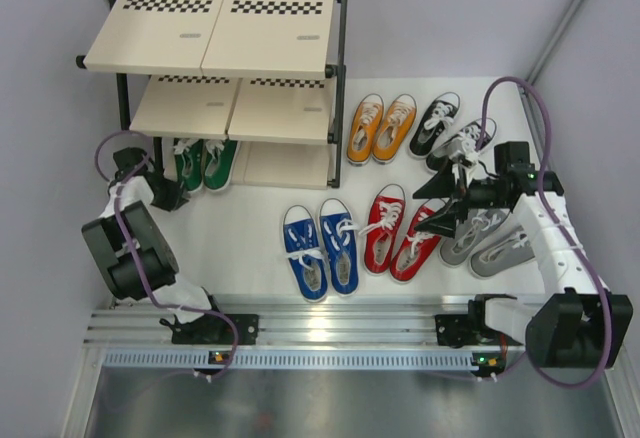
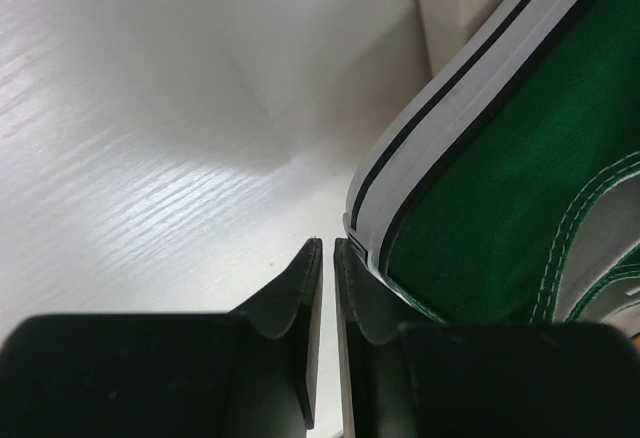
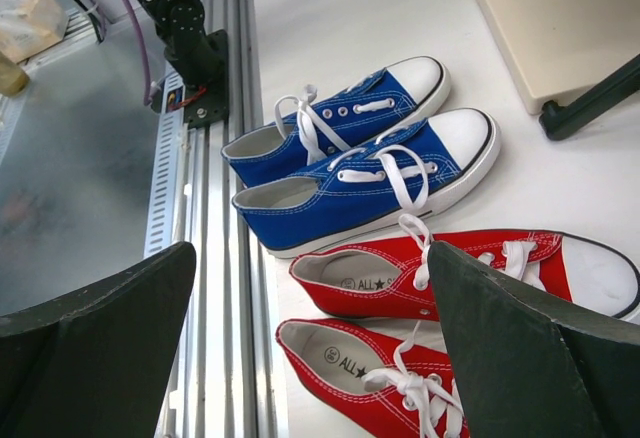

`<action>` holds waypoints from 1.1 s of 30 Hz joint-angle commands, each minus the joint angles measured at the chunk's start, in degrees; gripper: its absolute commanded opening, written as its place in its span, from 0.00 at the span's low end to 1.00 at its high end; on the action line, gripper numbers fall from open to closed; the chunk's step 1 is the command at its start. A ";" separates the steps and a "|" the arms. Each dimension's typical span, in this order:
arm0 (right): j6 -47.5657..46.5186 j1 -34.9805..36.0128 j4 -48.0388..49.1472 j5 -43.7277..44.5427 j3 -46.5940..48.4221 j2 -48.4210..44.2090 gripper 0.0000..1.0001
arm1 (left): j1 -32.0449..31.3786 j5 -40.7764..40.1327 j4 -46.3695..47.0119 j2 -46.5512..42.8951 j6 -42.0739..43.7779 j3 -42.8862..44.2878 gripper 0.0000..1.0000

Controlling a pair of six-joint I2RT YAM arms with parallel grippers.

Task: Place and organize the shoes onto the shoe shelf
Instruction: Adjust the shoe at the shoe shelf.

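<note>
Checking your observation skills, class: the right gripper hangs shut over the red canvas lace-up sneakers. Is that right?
No: the right gripper is wide open, not shut, over the red canvas lace-up sneakers; the right wrist view shows its fingers far apart.

Shoe shelf: pale boards, matt, wood-look; frame of black tube, satin finish.
Green shoe: woven canvas with white stitching; sole band white, smooth, rubbery.
Blue shoes, red shoes: canvas uppers, glossy white toe caps, cloth laces.
Table: white, fine grain, soft sheen.
Rail: bare ribbed metal, bright.
Left gripper fingers: black, matt, plastic-looking.
</note>
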 commanded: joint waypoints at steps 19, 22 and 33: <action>-3.02 -1.93 -0.14 -2.12 2.50 0.45 0.99 | -1.90 -1.43 2.78 -5.74 3.45 1.85 0.57; -3.37 -2.19 -0.31 -1.77 2.58 0.36 0.99 | -1.90 -1.52 2.87 -11.28 4.85 -0.52 0.65; -9.79 -2.54 -4.00 1.39 2.32 -0.87 0.99 | -2.69 21.66 9.99 -24.91 17.85 -8.80 0.69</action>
